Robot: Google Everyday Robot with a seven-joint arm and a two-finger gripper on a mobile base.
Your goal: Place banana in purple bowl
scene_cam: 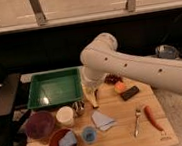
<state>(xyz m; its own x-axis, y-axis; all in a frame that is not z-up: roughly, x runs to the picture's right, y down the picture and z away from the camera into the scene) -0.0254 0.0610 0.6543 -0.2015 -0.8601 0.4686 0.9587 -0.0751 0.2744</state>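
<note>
One arm on this rig, so no choice of side. White two-finger gripper (90,91) hangs over the wooden desk (123,136), just off the front right corner of the green rectangular plastic tray (53,88). It looks clamped on the upper end of the small pale cream banana (94,101) (contact itself is hard to make out). The banana's long axis is near upright, tilted a little, with its lower tip toward the desk top. I cannot tell whether it touches.

Round purple-maroon bowl (39,125) sits at the desk's front left, lower-left of the gripper in the view. Small white cup (65,116) stands between them, just beside the bowl.

Judgement: the carry should run left and toward the camera, passing above the cup. The banana should be tipped flatter before release.
</note>
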